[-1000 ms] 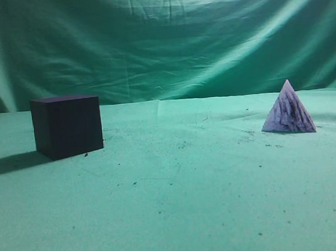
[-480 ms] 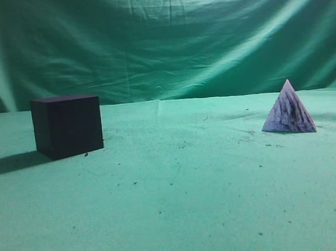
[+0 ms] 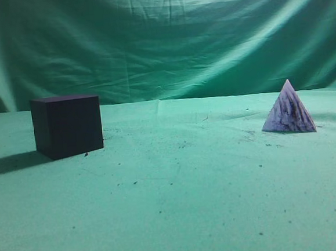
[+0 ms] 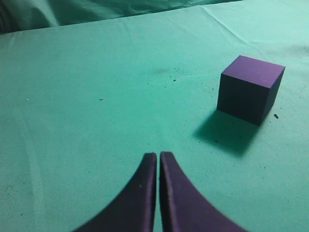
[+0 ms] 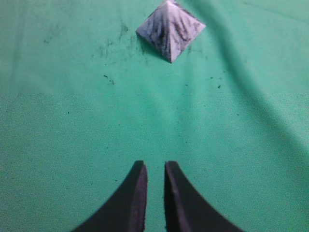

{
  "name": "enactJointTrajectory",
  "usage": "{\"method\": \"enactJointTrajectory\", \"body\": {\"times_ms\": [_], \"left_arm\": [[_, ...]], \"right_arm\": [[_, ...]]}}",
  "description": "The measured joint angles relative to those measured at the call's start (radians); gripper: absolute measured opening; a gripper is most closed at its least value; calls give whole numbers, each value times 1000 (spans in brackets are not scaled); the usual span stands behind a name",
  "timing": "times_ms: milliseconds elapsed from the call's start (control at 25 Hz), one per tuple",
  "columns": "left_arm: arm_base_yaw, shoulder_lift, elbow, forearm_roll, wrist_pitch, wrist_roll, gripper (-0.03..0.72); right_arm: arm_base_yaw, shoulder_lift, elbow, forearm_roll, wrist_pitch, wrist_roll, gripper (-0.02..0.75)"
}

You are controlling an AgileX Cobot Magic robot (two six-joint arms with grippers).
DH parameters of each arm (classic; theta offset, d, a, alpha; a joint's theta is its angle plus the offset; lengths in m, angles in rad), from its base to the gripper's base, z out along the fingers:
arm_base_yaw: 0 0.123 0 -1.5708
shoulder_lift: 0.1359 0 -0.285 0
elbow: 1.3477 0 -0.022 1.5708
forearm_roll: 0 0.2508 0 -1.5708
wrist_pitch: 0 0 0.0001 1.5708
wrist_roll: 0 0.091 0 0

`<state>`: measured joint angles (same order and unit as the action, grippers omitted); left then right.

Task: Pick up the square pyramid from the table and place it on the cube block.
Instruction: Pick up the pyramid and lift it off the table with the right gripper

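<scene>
The square pyramid (image 3: pixel 288 111), whitish-lavender with dark streaks, stands on the green table (image 3: pixel 179 188) at the right. It also shows at the top of the right wrist view (image 5: pixel 170 29), well ahead of my right gripper (image 5: pixel 155 166), whose jaws stand a narrow gap apart with nothing between them. The dark cube block (image 3: pixel 67 125) stands at the left. In the left wrist view the cube block (image 4: pixel 251 88) is ahead and to the right of my left gripper (image 4: pixel 158 157), which is shut and empty. Neither gripper shows in the exterior view.
A wrinkled green backdrop (image 3: pixel 161 44) hangs behind the table. Small dark specks lie scattered on the cloth. The cube block casts a shadow (image 3: pixel 11 163) to its left.
</scene>
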<state>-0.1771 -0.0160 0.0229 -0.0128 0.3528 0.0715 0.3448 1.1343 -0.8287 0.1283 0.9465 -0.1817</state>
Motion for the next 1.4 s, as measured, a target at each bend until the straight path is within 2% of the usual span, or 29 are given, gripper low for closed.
{"method": "enactJointTrajectory", "body": {"times_ms": [80, 200, 320, 400, 480, 840, 1160, 1400], "left_arm": [[0, 0, 0, 0, 0, 0, 0], [0, 0, 0, 0, 0, 0, 0], [0, 0, 0, 0, 0, 0, 0], [0, 0, 0, 0, 0, 0, 0], [0, 0, 0, 0, 0, 0, 0], [0, 0, 0, -2, -2, 0, 0], [0, 0, 0, -4, -2, 0, 0], [0, 0, 0, -4, -2, 0, 0]], "right_arm": [[59, 92, -38, -56, -23, -4, 90], [99, 213, -95, -86, -63, -4, 209], [103, 319, -155, -92, -76, 0, 405], [103, 381, -196, -100, -78, 14, 563], [103, 429, -232, -105, -78, 17, 643], [103, 600, -372, -210, -66, 20, 644], [103, 720, -412, -216, -67, 22, 644], [103, 785, -414, -230, -126, 22, 644]]}}
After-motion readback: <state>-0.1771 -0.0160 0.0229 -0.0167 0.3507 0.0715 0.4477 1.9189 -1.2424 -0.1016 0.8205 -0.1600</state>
